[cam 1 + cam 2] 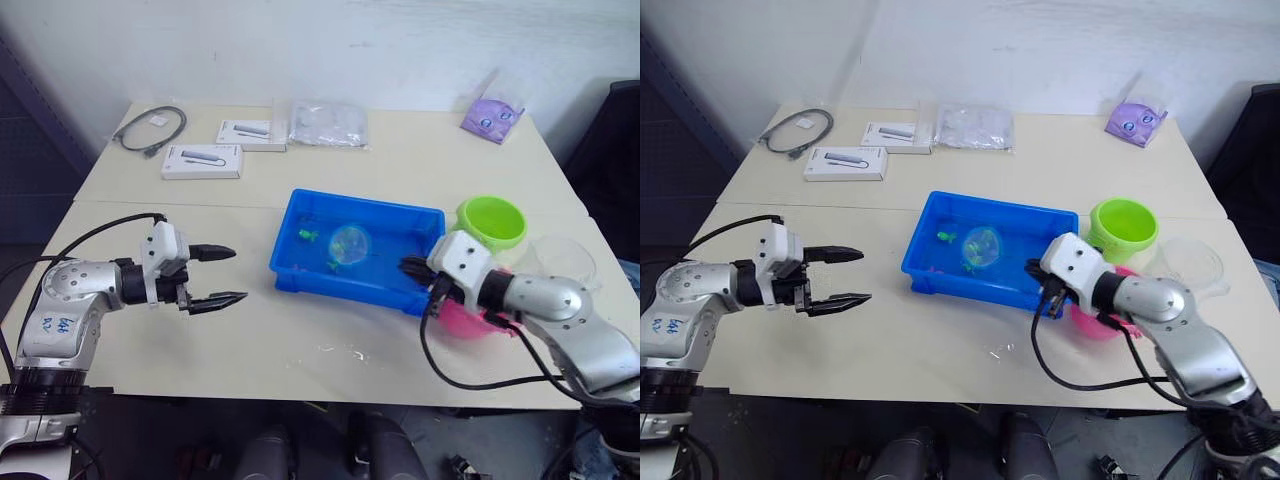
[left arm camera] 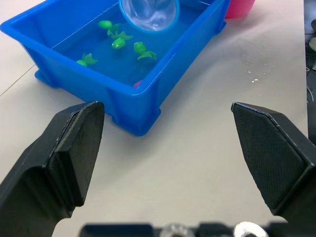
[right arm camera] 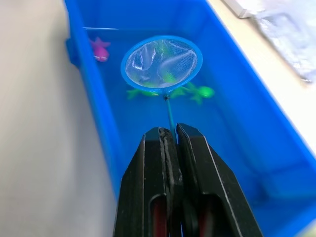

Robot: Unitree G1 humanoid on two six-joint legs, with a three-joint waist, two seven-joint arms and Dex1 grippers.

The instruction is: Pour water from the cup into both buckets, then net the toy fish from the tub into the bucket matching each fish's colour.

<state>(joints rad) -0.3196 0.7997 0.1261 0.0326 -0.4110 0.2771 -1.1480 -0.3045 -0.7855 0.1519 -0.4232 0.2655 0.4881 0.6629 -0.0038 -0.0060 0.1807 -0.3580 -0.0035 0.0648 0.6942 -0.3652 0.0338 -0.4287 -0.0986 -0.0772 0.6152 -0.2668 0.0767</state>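
Observation:
The blue tub (image 1: 340, 286) stands mid-table with water in it. Several green toy fish (image 2: 117, 43) and a pink one (image 3: 100, 49) float inside. The net (image 3: 162, 61), its light-blue hoop low over the green fish, is held by its thin handle in my right gripper (image 3: 168, 132), which is shut at the tub's right end. Under that arm sits the pink bucket (image 1: 462, 320), with the green bucket (image 1: 492, 222) just behind it. The clear cup (image 1: 562, 262) stands to their right. My left gripper (image 1: 238, 274) hangs open and empty to the left of the tub.
Two white boxes (image 1: 203, 161), a grey cable (image 1: 152, 128), a clear plastic bag (image 1: 328, 123) and a purple pouch (image 1: 491, 117) lie along the far side of the table. Water drops (image 1: 335, 350) dot the table in front of the tub. A dark chair (image 1: 612, 150) stands at the right.

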